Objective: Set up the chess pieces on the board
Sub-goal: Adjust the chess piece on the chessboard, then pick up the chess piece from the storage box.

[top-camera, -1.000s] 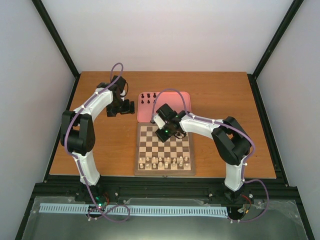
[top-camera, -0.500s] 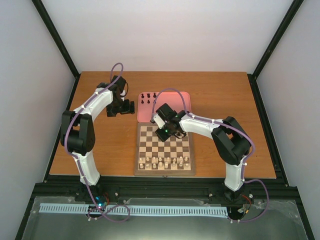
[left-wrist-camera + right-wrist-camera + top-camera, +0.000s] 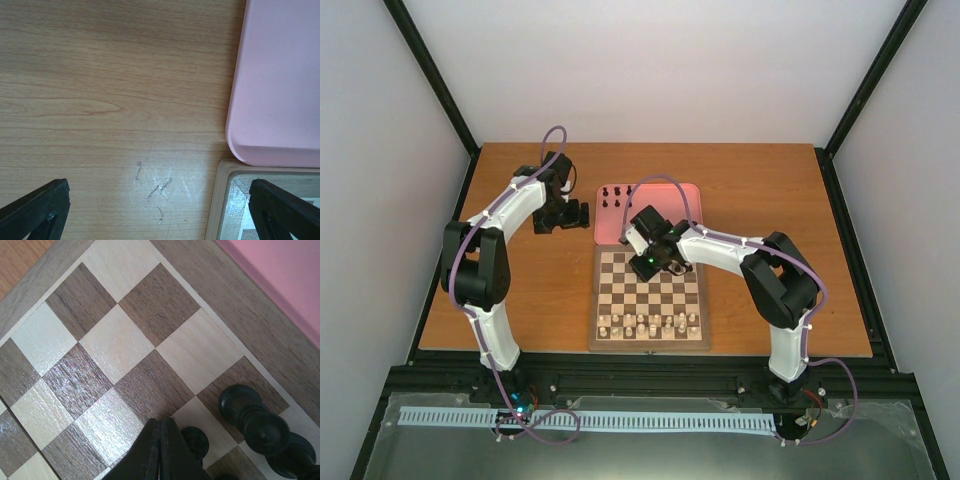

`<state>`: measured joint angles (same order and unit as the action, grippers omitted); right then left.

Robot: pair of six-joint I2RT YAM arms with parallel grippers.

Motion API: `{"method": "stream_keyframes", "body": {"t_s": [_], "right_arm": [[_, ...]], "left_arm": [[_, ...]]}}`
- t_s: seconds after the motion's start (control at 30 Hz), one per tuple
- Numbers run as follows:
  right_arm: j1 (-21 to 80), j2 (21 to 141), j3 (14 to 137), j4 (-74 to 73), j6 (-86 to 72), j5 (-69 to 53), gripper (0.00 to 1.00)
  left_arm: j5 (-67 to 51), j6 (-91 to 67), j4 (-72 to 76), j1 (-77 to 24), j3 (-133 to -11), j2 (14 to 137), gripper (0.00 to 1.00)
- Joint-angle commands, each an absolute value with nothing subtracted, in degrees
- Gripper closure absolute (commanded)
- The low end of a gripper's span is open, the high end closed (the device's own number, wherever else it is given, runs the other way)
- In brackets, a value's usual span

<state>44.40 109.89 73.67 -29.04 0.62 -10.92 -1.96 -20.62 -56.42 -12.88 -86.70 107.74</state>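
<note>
Past halfway on the black side, judging by the layout. Cream pieces (image 3: 650,324) lined up across the two rows at 6 o'clock of the board (image 3: 650,344), apparently done. Only a few black chess pieces (image 3: 248,415) in sight on the far rank, at 5 o'clock in the right wrist view, close to the border alongside the pink tray (image 3: 670,205) (exact count hidden under the arm from above). About five more black pieces (image 3: 606,191) waiting at 11 o'clock on that tray, well apart from the board. Most of the sixteen judged already placed, though not all in sight. Every visible black piece upright, long axis vertical, head up, base flat on a square or on the tray. Right pincer (image 3: 161,427) pressed together with nothing visible between its fingers, low over the far rank, just beside a short black piece (image 3: 195,437) at 4 o'clock of the tips; touching or not, impossible to tell. Left pincer (image 3: 157,190) spread wide and empty, hanging over bare counter (image 3: 760,200) at 9 o'clock of the tray, near the board's far left corner.
</note>
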Motion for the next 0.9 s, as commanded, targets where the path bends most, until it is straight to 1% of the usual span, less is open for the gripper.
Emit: {"method": "stream_keyframes", "body": {"t_s": [0.0,0.2,0.27,0.37,0.47,0.5,0.63,0.7,0.77,0.87], "right_arm": [[45.00,110.96,73.99,-29.88,0.72,-10.67,0.97],[45.00,106.22,74.24,-31.21,3.50,-16.41,0.95],[45.00,104.21,76.19,-32.97,5.04,-18.83,0.88],[45.01,101.47,79.31,-36.38,7.40,-21.04,0.83],[44.83,99.59,81.39,-37.56,7.08,-19.15,0.72],[44.67,99.61,82.23,-37.64,6.74,-18.03,0.71],[42.23,102.55,86.58,-38.41,4.90,-14.24,0.67],[40.55,104.71,89.19,-37.69,3.01,-11.66,0.60],[38.26,108.13,92.95,-37.18,0.85,-11.34,0.56],[35.57,114.95,100.98,-36.86,-1.56,-9.33,0.53]], "left_arm": [[-2.41,-20.35,-55.55,-12.92,-87.07,107.56,0.00],[-2.37,-20.32,-55.68,-12.92,-86.93,107.48,0.00],[-2.29,-20.33,-55.85,-12.92,-87.15,107.46,0.00],[-2.21,-20.32,-56.01,-12.92,-87.31,107.40,0.00],[-2.20,-20.39,-55.99,-12.92,-87.41,107.31,0.00],[-2.19,-20.39,-56.02,-12.91,-87.44,107.26,0.00],[-2.59,-20.43,-56.10,-12.92,-87.71,106.93,0.00],[-2.76,-20.43,-56.08,-12.89,-87.66,106.43,0.00],[-2.64,-20.37,-56.02,-12.92,-87.56,106.12,0.00],[-2.68,-20.44,-55.95,-12.92,-87.24,105.78,0.00]]}}
